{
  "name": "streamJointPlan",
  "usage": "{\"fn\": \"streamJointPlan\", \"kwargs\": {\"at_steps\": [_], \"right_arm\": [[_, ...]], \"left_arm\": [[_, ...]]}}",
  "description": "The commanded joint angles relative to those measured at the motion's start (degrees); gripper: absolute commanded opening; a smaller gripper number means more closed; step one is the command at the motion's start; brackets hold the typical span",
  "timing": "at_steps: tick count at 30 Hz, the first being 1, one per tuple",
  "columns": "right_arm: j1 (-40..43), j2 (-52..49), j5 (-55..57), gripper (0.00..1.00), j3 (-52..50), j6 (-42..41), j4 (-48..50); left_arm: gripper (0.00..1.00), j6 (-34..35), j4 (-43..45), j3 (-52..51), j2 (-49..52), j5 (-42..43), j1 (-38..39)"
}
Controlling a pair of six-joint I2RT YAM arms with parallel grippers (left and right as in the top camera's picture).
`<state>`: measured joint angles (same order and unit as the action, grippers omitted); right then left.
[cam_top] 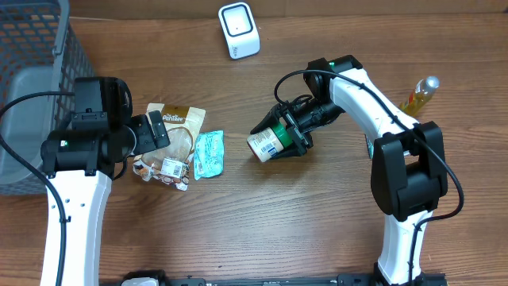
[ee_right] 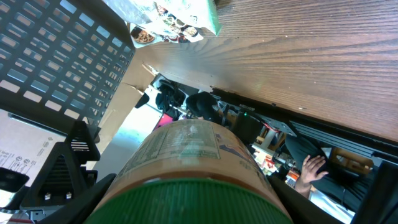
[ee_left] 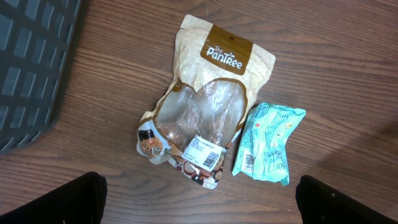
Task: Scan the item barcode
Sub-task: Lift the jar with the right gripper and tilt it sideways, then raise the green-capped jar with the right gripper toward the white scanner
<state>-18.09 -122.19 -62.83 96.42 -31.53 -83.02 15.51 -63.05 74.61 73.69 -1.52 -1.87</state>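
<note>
My right gripper (cam_top: pixel 292 129) is shut on a green-lidded jar (cam_top: pixel 268 143) with a printed label, held tilted on its side above the table's middle. In the right wrist view the jar (ee_right: pixel 186 155) fills the space between the dark fingers (ee_right: pixel 68 202), lid toward the camera. The white barcode scanner (cam_top: pixel 239 29) stands at the table's far edge. My left gripper (cam_top: pixel 155 131) hangs open over a tan snack pouch (ee_left: pixel 211 106) and a teal packet (ee_left: pixel 268 143); nothing is between its fingers (ee_left: pixel 62 199).
A grey plastic basket (cam_top: pixel 32 71) fills the far left corner. A yellow bottle (cam_top: pixel 419 95) lies at the right beside the right arm. The pouch (cam_top: pixel 176 135) and teal packet (cam_top: pixel 209 153) lie left of the jar.
</note>
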Motion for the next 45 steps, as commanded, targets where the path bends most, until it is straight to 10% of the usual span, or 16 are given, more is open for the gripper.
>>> {"fn": "streamJointPlan", "kwargs": {"at_steps": [1,23,37,45], "right_arm": [[0.22,2.95,-2.86,0.67,1.86,-0.02,-0.02],[0.22,2.95,-2.32,0.67,1.86,0.02,2.05],[0.22,2.95,40.04,0.64,1.84,0.02,14.47],[1.16,2.99,39.28,0.33,3.28,5.03,20.9]], "left_arm": [[1.0,-0.5,0.04,0.55,0.09,-0.37,0.39],[1.0,-0.5,0.07,0.55,0.09,-0.37,0.39],[1.0,-0.5,0.04,0.55,0.09,-0.37,0.39],[1.0,-0.5,0.04,0.55,0.09,-0.37,0.39]]}}
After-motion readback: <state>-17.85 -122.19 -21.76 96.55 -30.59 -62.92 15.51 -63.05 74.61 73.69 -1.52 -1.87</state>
